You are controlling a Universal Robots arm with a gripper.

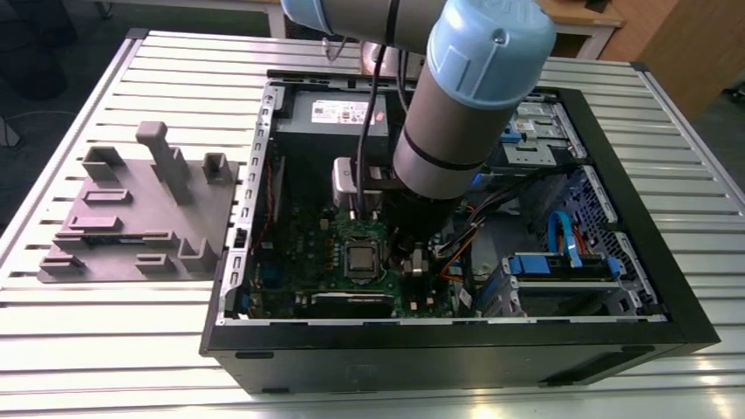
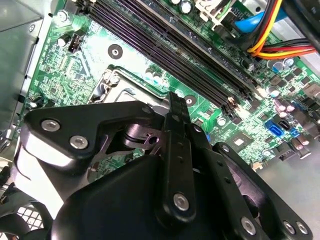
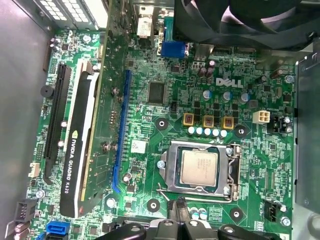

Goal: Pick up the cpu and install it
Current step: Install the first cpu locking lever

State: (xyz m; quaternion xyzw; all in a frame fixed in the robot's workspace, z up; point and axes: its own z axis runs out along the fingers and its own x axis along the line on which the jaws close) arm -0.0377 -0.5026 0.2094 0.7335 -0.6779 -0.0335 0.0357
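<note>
The cpu, a square chip with a shiny silver top, lies flat inside the silver-framed socket on the green motherboard in the first wrist view. My gripper hovers just off the socket's edge, beside the thin wire lever. Its black fingers are pressed together and hold nothing. In the second wrist view the gripper covers most of the socket, and only a corner of the socket frame shows. In the exterior view the arm reaches down into the open computer case, above the socket.
A grey blocky fixture sits on the slatted table at the exterior view's left. Inside the case, a graphics card stands beside the socket. Memory slots, coloured cables, a black fan and drive bays crowd the rest.
</note>
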